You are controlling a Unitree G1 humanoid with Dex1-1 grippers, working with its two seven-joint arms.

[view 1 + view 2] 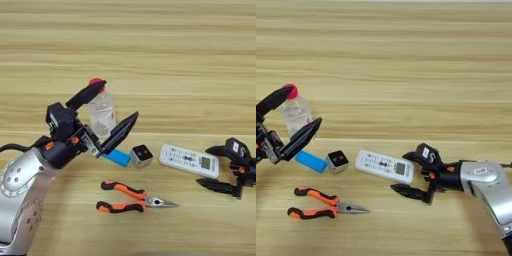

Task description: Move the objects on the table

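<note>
The clear bottle (101, 112) with its red cap stands upright on the table (165, 65). My left gripper (111, 109) is open with its two black fingers on either side of the bottle; whether they touch it I cannot tell. In front of the bottle lie the flat blue block (118, 158) and the small black cube (141, 154). The white remote (383, 166) lies to the right of the cube. My right gripper (406, 173) is open with its fingers on either side of the remote's right end, low over the table. The orange-and-black pliers (130, 196) lie nearest me.
The left arm's silver forearm (22, 190) fills the lower left corner and the right arm's forearm (488, 187) comes in from the lower right. Bare wood stretches across the far half of the table.
</note>
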